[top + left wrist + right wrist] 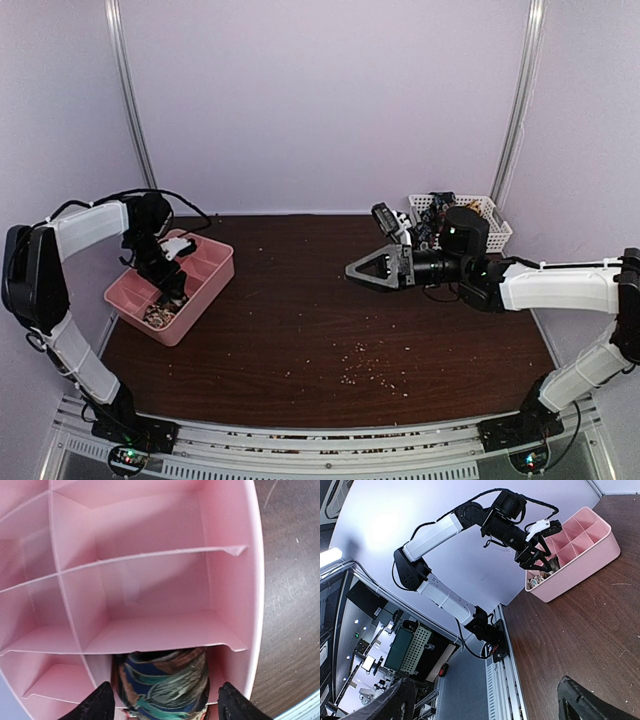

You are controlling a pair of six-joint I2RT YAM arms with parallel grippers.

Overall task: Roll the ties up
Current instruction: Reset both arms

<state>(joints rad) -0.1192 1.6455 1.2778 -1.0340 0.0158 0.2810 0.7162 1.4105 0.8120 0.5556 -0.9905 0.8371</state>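
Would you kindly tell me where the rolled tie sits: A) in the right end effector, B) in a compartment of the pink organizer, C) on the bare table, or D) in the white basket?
B: the rolled tie lies in an end compartment of the pink organizer, just under the left end effector, which stands open.

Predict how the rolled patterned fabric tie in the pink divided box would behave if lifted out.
The rolled blue-green patterned fabric tie is soft cloth, so it would probably squash and feel light. Nothing visibly fastens the coil, so it may unroll. The pink plastic divided box likely holds it coiled.
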